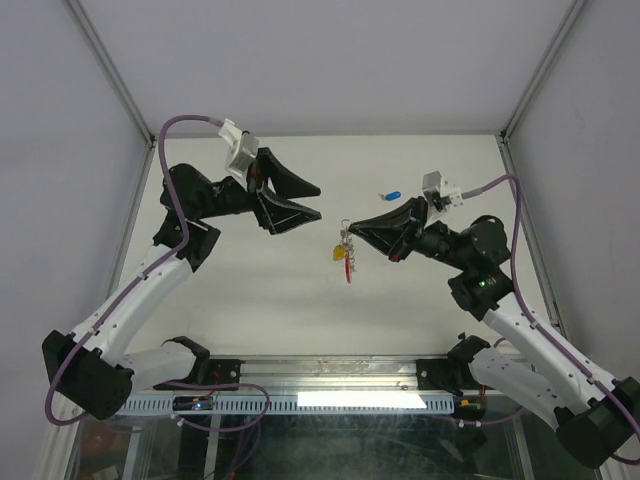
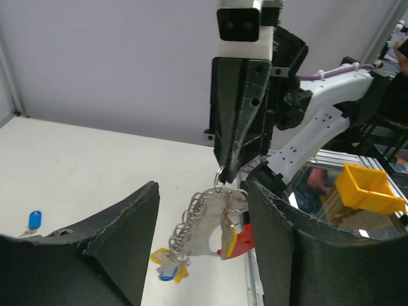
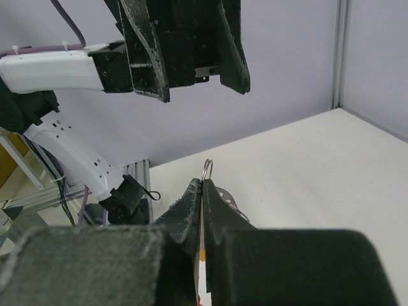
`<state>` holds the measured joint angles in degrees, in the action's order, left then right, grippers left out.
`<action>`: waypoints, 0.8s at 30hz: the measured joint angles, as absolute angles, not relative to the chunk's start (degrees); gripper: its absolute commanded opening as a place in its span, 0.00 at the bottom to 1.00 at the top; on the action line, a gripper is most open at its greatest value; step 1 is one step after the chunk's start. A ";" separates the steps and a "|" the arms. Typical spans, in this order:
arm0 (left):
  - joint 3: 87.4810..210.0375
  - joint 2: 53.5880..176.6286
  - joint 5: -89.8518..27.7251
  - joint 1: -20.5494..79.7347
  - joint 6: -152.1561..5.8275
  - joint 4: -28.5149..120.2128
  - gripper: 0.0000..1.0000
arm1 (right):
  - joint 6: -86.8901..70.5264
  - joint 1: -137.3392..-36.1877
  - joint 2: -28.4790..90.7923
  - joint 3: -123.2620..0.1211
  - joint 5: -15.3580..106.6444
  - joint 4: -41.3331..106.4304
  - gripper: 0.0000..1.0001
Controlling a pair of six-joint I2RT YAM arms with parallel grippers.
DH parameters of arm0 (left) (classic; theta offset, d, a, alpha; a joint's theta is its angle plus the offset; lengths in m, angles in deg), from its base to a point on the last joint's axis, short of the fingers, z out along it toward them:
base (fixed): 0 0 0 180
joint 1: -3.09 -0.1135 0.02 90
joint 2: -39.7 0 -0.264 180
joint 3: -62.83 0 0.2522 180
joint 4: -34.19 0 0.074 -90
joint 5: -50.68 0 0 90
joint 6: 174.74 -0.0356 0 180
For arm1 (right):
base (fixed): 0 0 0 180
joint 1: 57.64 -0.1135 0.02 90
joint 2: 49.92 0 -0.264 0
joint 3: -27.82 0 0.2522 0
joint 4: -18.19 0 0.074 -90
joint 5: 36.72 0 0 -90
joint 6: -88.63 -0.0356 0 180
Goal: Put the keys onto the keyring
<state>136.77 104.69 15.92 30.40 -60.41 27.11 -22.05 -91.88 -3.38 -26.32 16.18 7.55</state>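
Right end effector (image 3: 201, 190) pinches keyring (image 3: 207, 169) carrying keys (image 2: 237, 240).

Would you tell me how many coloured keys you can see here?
5: a blue key lies loose on the table beyond the right gripper; two yellow keys, a blue key and a red key hang below the keyring it pinches. More may be hidden there.

Shiny silvery metal keyring (image 3: 206, 169), glossy plastic-headed keys (image 2: 237, 241), matt white table (image 2: 76, 166), rough matt-black jaws.
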 measured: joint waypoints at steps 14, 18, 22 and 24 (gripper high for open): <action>138.96 106.16 16.79 36.96 -56.73 23.24 0.48 | -29.64 -91.88 -2.16 -26.32 13.78 -5.72 0.00; 139.11 106.73 16.73 37.75 -56.63 22.89 0.45 | -30.54 -91.88 -1.94 -26.32 13.36 -7.42 0.00; 139.13 107.10 16.62 38.45 -56.54 22.78 0.41 | -31.13 -91.88 -1.94 -26.32 13.32 -8.58 0.00; 139.13 107.23 16.60 38.95 -56.49 22.72 0.39 | -31.28 -91.88 -1.92 -26.32 13.28 -8.82 0.00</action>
